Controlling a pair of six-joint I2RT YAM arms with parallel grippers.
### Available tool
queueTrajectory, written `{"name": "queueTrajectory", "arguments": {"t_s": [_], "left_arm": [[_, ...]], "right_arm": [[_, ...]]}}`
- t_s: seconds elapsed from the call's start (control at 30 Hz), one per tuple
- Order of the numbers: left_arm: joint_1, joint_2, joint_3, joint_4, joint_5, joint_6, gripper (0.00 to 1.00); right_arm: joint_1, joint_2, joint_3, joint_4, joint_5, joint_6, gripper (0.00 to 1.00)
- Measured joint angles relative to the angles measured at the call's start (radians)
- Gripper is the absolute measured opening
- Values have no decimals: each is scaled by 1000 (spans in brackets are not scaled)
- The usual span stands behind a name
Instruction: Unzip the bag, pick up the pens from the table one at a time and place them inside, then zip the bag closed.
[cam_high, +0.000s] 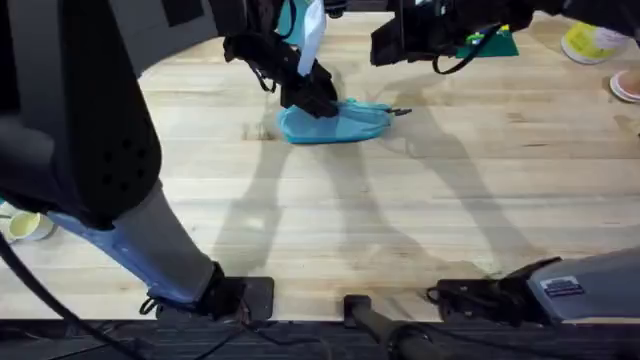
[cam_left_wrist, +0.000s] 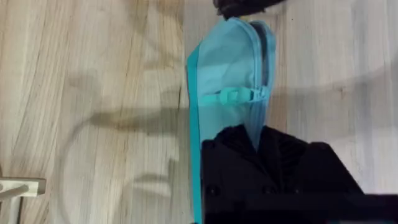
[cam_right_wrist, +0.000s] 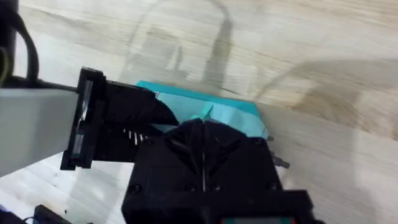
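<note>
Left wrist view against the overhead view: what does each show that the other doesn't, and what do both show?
Left wrist alone: the zipper pull lying across the bag's side, and the zipper track along its edge. Overhead alone: both arms' bases, the green item and the yellow item at the table's far right. Both: the bag on the table, with the left gripper at about the middle of it.
</note>
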Motion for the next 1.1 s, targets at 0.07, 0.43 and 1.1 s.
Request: {"name": "queueTrajectory", "arguments": {"t_s": [0.07, 0.43, 1.1], "left_arm": [[0, 0, 0, 0, 0, 0, 42], [0, 0, 0, 0, 0, 0, 42], [0, 0, 0, 0, 0, 0, 42]], "right_arm": [[0, 0, 0, -1, 2, 10, 105], [0, 0, 0, -2, 2, 72, 996], [-6, 0, 0, -25, -25, 113, 996]]}}
